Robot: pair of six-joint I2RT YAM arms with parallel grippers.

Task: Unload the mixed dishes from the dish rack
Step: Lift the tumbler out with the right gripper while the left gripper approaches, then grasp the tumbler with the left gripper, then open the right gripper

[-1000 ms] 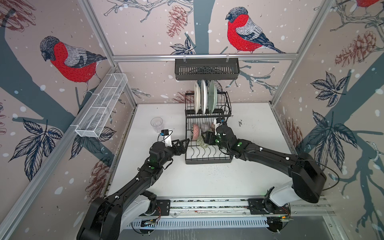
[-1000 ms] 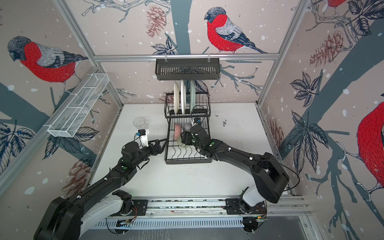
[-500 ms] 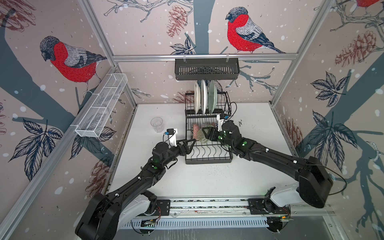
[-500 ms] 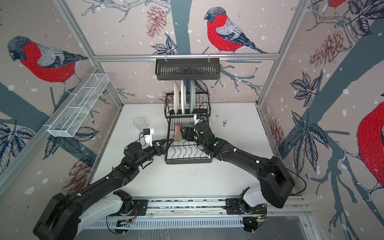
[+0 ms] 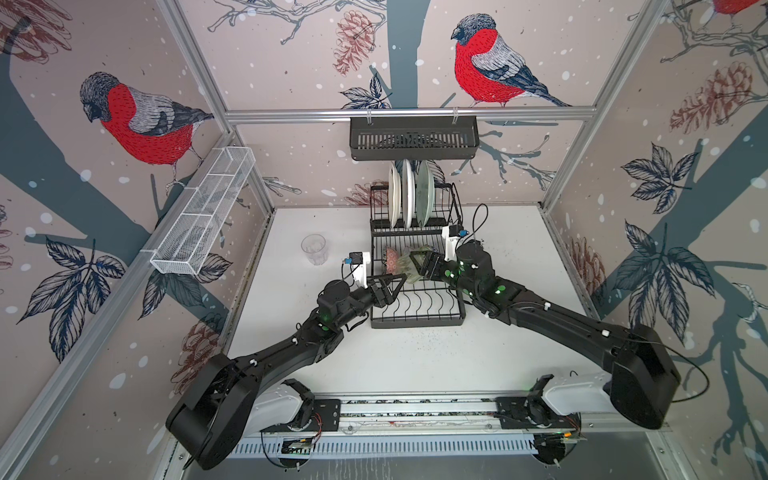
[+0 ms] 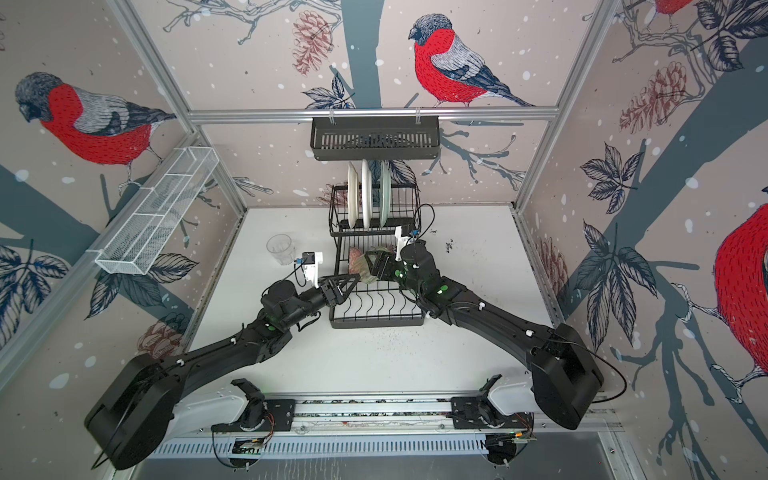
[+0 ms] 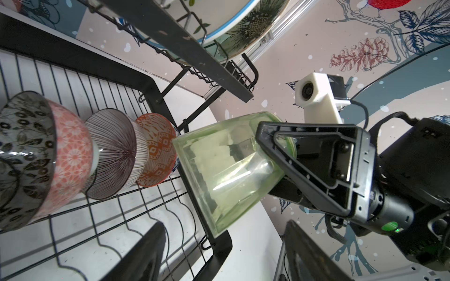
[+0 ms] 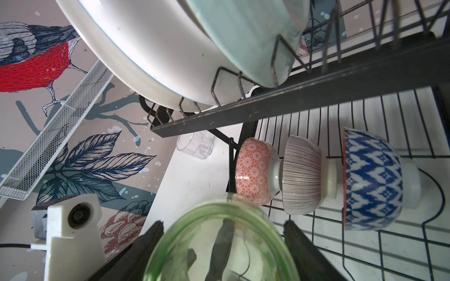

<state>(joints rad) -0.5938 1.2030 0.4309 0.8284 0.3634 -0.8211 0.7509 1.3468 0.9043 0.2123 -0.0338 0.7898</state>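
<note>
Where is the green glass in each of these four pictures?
Top view: green glass at centre, at the dish rack's lower level.
Top view: centre again.
Left wrist view: the middle, beside the row of bowls.
Right wrist view: nearest the camera, before the bowls.
Shared landmark: the pink flowered bowl.

Your left arm and right arm in matte black, white base covers, white wrist cameras, thin black cables, green dots, left gripper and right gripper with hollow triangular fingers
</note>
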